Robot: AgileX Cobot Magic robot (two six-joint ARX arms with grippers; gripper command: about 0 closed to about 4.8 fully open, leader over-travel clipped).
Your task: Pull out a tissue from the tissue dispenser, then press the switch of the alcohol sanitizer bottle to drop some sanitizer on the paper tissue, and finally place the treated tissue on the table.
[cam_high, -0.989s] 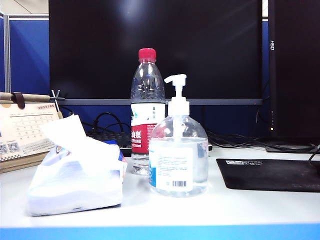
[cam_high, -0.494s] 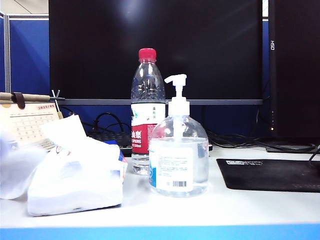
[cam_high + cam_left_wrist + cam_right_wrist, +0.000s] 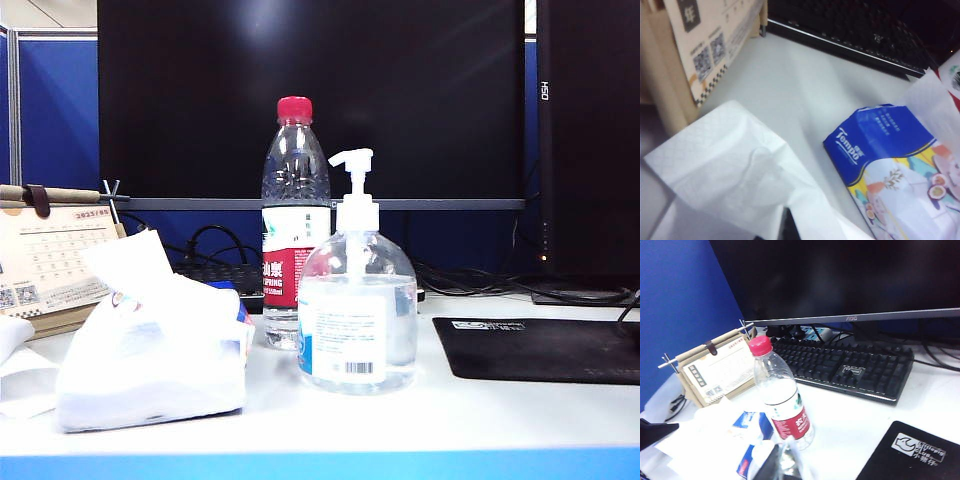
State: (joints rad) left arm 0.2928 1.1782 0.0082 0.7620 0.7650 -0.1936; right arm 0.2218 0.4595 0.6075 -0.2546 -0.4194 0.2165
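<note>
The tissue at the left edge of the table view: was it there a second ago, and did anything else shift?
No. The tissue came in from the left edge half a second ago, raised beside the tissue dispenser, and now sits lower, by the table. The left end effector, hidden beneath it in its wrist view, is shut; the right stays unseen. The alcohol sanitizer bottle and water bottle stayed put.

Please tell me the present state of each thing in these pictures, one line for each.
tissue: pulled out, held by left gripper, shut.
tissue dispenser: next sheet sticking up.
switch: up, not pressed.
water bottle: upright, capped.
right gripper: shut, empty, in front of the bottles.
</note>
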